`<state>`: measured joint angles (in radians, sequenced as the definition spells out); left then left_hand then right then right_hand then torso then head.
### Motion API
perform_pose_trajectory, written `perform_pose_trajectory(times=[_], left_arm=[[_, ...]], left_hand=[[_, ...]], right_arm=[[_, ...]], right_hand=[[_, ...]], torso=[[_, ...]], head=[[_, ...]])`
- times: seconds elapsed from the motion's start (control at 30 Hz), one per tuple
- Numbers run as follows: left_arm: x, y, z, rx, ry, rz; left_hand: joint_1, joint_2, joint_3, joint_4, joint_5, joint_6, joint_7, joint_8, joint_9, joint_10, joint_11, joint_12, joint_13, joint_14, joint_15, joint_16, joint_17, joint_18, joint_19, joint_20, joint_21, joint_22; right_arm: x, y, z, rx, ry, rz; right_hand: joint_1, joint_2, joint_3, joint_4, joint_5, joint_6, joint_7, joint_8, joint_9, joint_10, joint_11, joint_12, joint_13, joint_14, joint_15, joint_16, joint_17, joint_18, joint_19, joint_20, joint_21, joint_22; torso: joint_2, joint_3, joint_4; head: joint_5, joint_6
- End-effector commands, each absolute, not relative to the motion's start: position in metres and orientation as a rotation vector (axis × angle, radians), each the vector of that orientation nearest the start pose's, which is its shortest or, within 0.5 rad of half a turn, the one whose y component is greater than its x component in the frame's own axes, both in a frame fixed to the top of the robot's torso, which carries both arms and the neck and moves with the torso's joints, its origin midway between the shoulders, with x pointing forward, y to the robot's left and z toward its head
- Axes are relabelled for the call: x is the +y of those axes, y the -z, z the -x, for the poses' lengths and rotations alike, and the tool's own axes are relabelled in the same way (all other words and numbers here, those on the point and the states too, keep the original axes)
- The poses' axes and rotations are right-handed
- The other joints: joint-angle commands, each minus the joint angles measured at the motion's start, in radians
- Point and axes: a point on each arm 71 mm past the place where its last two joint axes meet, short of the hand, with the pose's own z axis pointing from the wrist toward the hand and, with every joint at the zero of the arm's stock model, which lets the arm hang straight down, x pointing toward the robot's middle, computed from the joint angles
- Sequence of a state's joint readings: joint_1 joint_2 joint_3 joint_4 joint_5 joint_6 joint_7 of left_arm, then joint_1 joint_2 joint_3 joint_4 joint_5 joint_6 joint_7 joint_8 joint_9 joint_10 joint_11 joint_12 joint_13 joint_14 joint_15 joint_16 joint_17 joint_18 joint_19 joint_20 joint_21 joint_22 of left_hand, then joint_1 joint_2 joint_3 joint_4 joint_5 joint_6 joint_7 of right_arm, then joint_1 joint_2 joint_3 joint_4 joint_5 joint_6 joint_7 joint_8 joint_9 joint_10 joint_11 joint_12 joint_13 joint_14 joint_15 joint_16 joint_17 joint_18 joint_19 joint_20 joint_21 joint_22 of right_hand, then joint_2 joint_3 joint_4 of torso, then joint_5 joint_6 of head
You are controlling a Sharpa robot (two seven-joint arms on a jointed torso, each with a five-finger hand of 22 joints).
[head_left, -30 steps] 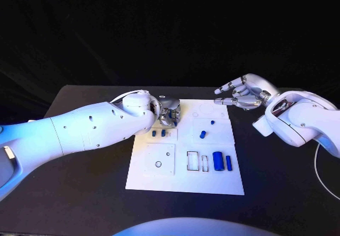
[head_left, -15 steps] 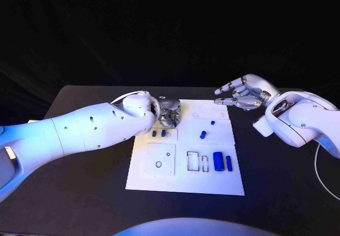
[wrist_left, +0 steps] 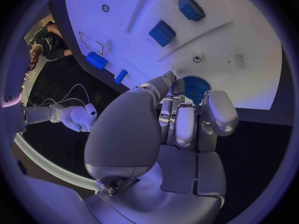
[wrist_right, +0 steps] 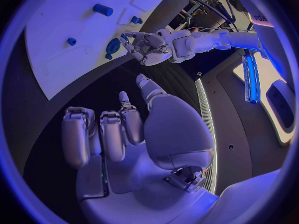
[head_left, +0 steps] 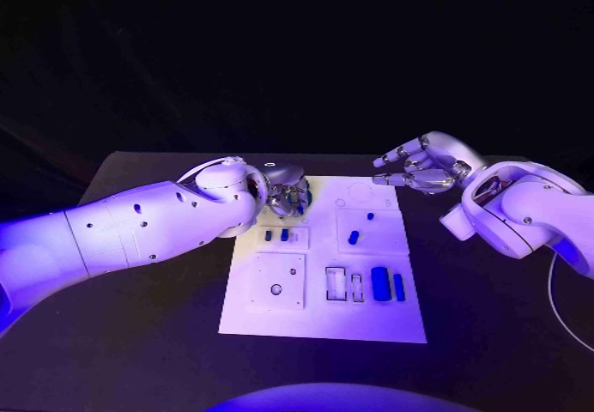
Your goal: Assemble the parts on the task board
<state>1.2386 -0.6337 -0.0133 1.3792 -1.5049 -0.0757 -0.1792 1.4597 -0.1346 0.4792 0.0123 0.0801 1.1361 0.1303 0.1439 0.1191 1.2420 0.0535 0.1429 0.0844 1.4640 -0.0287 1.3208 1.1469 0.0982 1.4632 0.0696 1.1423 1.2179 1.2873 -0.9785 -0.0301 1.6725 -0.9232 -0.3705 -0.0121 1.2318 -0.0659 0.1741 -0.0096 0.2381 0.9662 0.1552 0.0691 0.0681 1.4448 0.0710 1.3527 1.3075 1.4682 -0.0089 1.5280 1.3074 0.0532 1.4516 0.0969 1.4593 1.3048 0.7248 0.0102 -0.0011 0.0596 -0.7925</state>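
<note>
A black table [head_left: 148, 326] under dark surroundings carries the white task board [head_left: 324, 319] in its middle. The left hand [head_left: 286, 190] sits over the board's far left corner, its fingers [wrist_left: 185, 127] curled down around a blue toothed wheel [wrist_left: 194, 88]. In the left wrist view the fingertips close in on the wheel's rim, though I cannot tell whether they actually grip it or only touch it. The right wrist view shows the same wheel [wrist_right: 112, 46] just beside that hand's fingertips.

The right hand [head_left: 422, 166] hangs above the table just off the board's far right corner, holding nothing, its fingers [wrist_right: 112, 134] apart and loosely bent.

Other blue parts lie on the board. 2 small blocks [head_left: 275, 234] sit side by side just below the left hand. A short peg [head_left: 354, 237] lies in the middle panel, with a tiny piece [head_left: 370, 215] near it. A larger cylinder [head_left: 380, 283] and a thin bar [head_left: 398, 287] rest side by side at the right, beside 2 empty rectangular slots [head_left: 336, 283].
</note>
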Motion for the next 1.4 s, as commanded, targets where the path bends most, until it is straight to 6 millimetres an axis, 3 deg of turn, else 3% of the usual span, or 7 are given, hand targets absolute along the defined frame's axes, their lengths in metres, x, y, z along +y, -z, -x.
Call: perform_pose_trajectory(times=[0.03,0.27,0.57,1.4], left_arm=[[0.140,0.173,-0.513,1.824,0.631,-0.225],[0.165,0.172,-0.511,1.885,0.611,-0.179],[0.180,0.178,-0.512,1.956,0.588,-0.167],[0.172,0.187,-0.515,1.969,0.572,-0.187]], left_hand=[[-0.015,0.000,0.006,-0.001,0.004,0.001,0.004,-0.005,-0.002,0.003,0.007,-0.007,-0.002,0.034,0.002,0.005,-0.002,-0.011,0.019,-0.001,0.007,0.002],[-0.024,-0.004,0.012,-0.003,0.004,0.001,0.005,-0.011,-0.004,0.002,0.008,-0.018,-0.003,0.033,0.004,0.005,-0.006,-0.011,0.018,0.000,0.008,0.004],[-0.031,-0.008,0.016,-0.005,0.004,0.001,0.006,-0.017,-0.007,0.002,0.010,-0.025,-0.004,0.033,0.005,0.007,-0.003,-0.012,0.017,0.001,0.010,0.007],[-0.033,-0.008,0.021,-0.007,0.004,0.000,0.007,-0.022,-0.009,0.002,0.011,-0.032,-0.005,0.034,0.006,0.011,0.000,-0.012,0.016,0.003,0.012,0.010]], right_arm=[[-0.225,0.130,-0.471,1.637,-0.973,-0.291],[-0.226,0.130,-0.471,1.637,-0.972,-0.292],[-0.226,0.130,-0.471,1.639,-0.973,-0.292],[-0.224,0.130,-0.472,1.642,-0.976,-0.289]], right_hand=[[0.000,0.007,-0.006,0.002,0.005,0.004,-0.001,-0.001,0.001,-0.002,-0.005,-0.004,0.106,0.082,-0.001,-0.005,0.176,0.002,-0.008,-0.002,-0.006,0.000],[-0.001,0.008,-0.007,0.003,0.006,0.004,-0.001,-0.001,0.001,-0.002,-0.005,-0.004,0.106,0.082,-0.001,-0.005,0.175,0.002,-0.008,-0.002,-0.006,0.000],[-0.001,0.008,-0.007,0.003,0.006,0.004,-0.001,-0.001,0.001,-0.002,-0.005,-0.004,0.106,0.082,-0.001,-0.005,0.175,0.002,-0.008,-0.002,-0.006,0.000],[-0.001,0.009,-0.009,0.004,0.006,0.004,-0.001,-0.001,0.001,-0.001,-0.005,-0.004,0.106,0.082,-0.001,-0.005,0.176,0.002,-0.008,-0.002,-0.007,-0.001]], torso=[[-0.001,0.0008,0.0018],[0.001,-0.0005,0.0009],[0.001,-0.0008,0.0000],[0.001,-0.0003,-0.0011]], head=[[0.002,0.003],[0.005,0.005],[0.009,0.003],[0.011,-0.005]])
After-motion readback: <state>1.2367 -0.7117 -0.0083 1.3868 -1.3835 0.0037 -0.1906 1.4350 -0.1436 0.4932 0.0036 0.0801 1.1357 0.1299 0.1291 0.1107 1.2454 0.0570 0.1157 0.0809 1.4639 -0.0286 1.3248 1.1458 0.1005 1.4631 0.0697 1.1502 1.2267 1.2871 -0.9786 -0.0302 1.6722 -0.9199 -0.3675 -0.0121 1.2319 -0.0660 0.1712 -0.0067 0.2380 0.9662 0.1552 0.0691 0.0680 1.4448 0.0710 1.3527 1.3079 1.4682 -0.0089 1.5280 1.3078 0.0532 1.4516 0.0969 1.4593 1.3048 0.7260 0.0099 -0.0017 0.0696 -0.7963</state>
